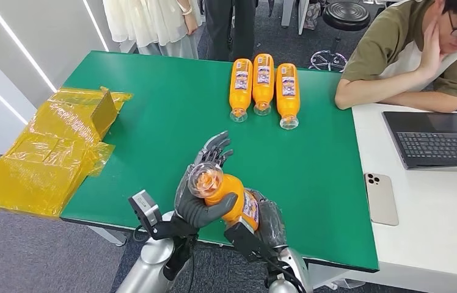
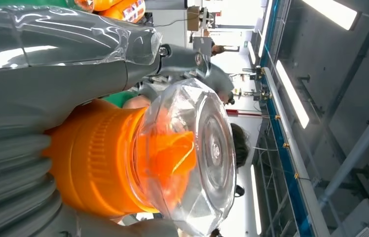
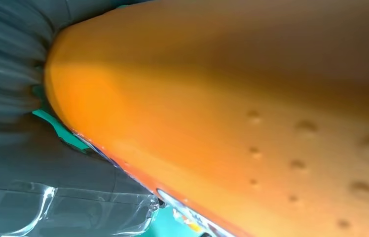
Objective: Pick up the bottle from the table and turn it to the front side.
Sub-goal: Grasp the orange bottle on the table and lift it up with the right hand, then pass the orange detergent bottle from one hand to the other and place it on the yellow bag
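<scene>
An orange bottle (image 1: 229, 196) with a clear faceted cap (image 1: 205, 179) is held above the near edge of the green table (image 1: 171, 116), cap end tilted up toward the camera. My left hand (image 1: 204, 194) is at its neck just below the cap, thumb across the front. My right hand (image 1: 267, 221) grips the lower body near the label. The left wrist view has the cap (image 2: 200, 155) and orange neck (image 2: 98, 158) close up. The bottle's orange body (image 3: 232, 108) fills the right wrist view.
Three more orange bottles (image 1: 263, 85) lie side by side at the table's far middle. Crumpled yellow film with a cardboard box (image 1: 61, 146) hangs over the left edge. A seated person (image 1: 421, 55) leans on a white desk with a laptop (image 1: 440, 137) and phone (image 1: 381, 198); others stand behind.
</scene>
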You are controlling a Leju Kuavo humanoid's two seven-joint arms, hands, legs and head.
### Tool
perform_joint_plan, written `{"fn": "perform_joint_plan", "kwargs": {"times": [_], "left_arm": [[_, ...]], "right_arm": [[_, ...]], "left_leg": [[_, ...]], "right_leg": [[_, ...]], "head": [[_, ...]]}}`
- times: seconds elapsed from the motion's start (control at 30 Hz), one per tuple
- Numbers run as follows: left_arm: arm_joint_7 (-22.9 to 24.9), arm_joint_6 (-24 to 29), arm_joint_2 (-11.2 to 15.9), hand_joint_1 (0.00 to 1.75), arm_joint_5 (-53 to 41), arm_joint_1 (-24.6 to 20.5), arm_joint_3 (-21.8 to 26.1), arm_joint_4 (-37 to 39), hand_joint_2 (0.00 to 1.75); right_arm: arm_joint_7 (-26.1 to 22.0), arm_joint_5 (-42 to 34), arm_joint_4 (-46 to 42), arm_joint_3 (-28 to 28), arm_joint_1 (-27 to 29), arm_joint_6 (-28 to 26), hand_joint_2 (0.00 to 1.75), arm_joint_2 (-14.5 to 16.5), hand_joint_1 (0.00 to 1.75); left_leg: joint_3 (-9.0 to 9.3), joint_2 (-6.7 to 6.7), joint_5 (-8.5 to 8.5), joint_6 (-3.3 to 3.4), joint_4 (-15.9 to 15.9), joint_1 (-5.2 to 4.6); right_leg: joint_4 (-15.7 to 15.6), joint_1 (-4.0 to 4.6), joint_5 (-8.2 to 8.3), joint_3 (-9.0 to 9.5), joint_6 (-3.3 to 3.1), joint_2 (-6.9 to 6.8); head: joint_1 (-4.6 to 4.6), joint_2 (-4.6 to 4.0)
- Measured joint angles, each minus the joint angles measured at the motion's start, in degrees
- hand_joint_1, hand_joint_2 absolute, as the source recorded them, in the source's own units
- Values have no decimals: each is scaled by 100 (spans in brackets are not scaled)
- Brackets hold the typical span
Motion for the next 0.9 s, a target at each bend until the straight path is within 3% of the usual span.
{"fn": "perform_joint_plan", "kwargs": {"times": [0.3, 0.33, 0.43, 0.47, 0.67, 0.8, 0.9], "left_arm": [[-5, 105, 0, 175, -15, 8, 42, -1, 175], [-7, 133, 0, 175, -10, 9, 45, -2, 175], [-10, 208, 0, 175, 0, 14, 53, -18, 175], [-10, 233, 0, 175, 1, 15, 55, -28, 175], [48, 451, 0, 175, -16, 15, 57, -69, 175], [62, 585, 1, 175, -80, 14, 57, -76, 175], [125, 1010, 15, 175, -363, 14, 56, -101, 175]], "right_arm": [[28, 36, 22, -7, -61, 100, 175, 6, 168], [14, 35, 40, -7, -80, 117, 175, 9, 143], [-62, 6, 101, -5, -140, 130, 175, 23, 18], [-107, -21, 113, -5, -149, 89, 175, 30, 0], [-1149, -553, -126, -1, -6, -1015, 175, 181, 0], [-1461, -754, -341, -5, 109, -1311, 175, 232, 0], [-2089, -977, -683, -152, 350, -1695, 175, 348, 0]], "left_leg": [[-1, 0, 0, 0, 0, 0], [-1, 0, 0, 0, 0, 0], [0, -1, 0, 0, 0, 0], [0, -1, 0, 0, 0, 0], [0, 0, 0, 0, 0, 0], [0, -1, 0, 0, 0, 0], [-1, -2, 0, 0, 0, 0]], "right_leg": [[0, 0, 0, 1, 0, 0], [0, 0, 1, 1, 0, 0], [1, 0, 1, 1, 0, -1], [1, 0, 0, 1, 0, -1], [1, 0, -1, 0, -1, 0], [0, 1, -3, 0, -1, -2], [0, 0, -3, 0, -1, -3]], "head": [[1, 0], [1, 0], [1, 0], [0, 0], [-1, 0], [1, 0], [0, 0]]}}
